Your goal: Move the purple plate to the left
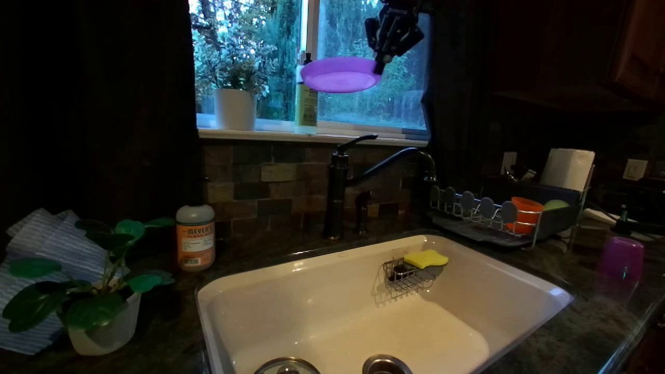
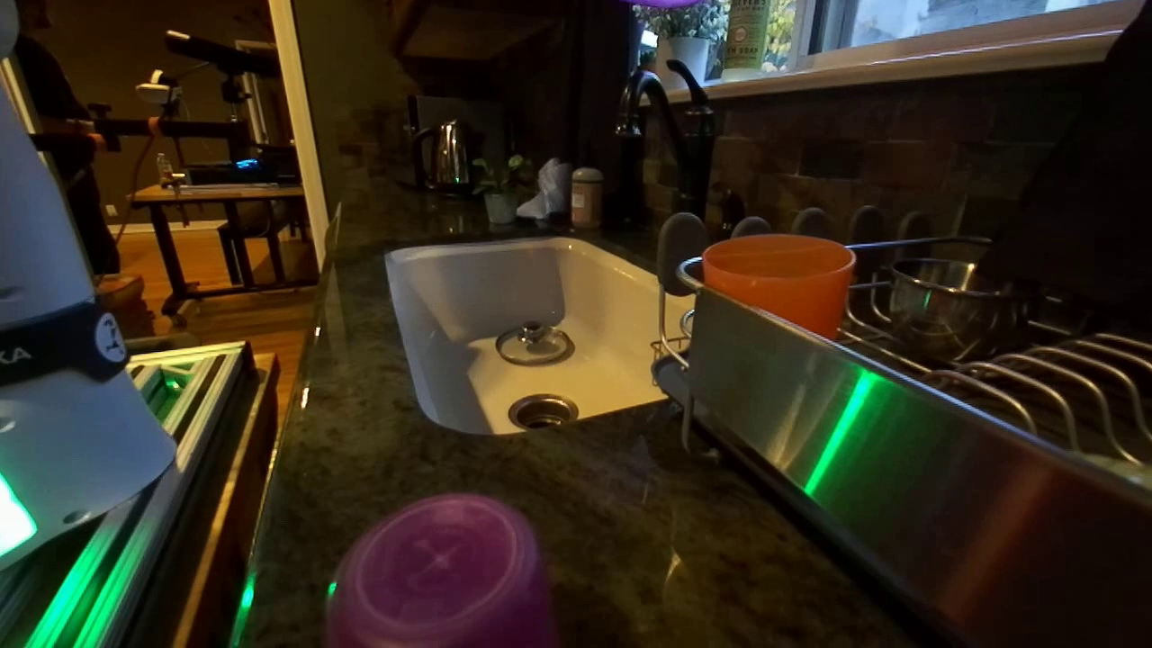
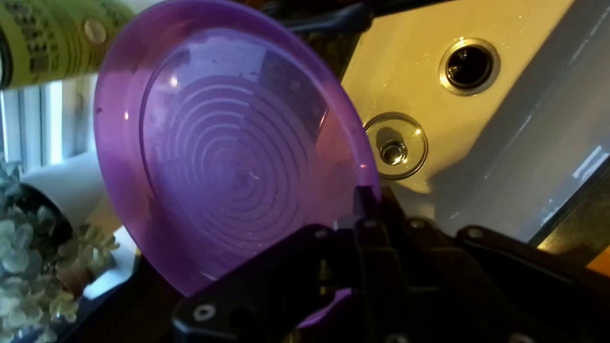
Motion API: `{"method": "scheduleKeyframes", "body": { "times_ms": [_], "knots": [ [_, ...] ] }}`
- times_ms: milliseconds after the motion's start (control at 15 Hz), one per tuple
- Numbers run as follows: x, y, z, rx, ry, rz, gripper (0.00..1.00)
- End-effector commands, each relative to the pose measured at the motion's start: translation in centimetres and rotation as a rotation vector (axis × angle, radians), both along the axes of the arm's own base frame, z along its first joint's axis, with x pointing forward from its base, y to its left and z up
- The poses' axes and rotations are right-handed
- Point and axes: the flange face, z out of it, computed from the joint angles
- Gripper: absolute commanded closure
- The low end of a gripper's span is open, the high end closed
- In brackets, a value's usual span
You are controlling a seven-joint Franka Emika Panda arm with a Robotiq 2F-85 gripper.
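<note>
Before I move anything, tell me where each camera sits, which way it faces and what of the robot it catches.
In an exterior view: in front of the sink, facing the window; the gripper shows, clamped on the purple plate.
In an exterior view: beside the dish rack, looking along the counter past the upturned purple cup; the white arm base shows.
Wrist view: behind the gripper, which shows, looking across the purple plate into the sink.
Both exterior views share the sink, faucet and dish rack.
</note>
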Motion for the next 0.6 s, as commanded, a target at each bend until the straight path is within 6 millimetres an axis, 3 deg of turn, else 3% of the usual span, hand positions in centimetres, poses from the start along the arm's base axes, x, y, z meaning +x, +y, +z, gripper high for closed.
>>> {"method": "scheduleKeyframes", "body": {
  "times_ms": [0, 200, 267, 400, 533],
  "knots": [
    [2.8, 7.2, 0.1, -0.001, 0.023, 0.194, 0.99],
    [3.3, 13.0, -0.4, 0.013, 0.031, 0.349, 0.99],
    [2.2, 10.5, -0.6, 0.015, 0.014, 0.260, 0.99],
    [2.5, 11.8, -1.2, 0.021, 0.024, 0.277, 0.96],
    [2.8, 11.1, -1.1, 0.021, 0.021, 0.266, 0.96]
  ]
}}
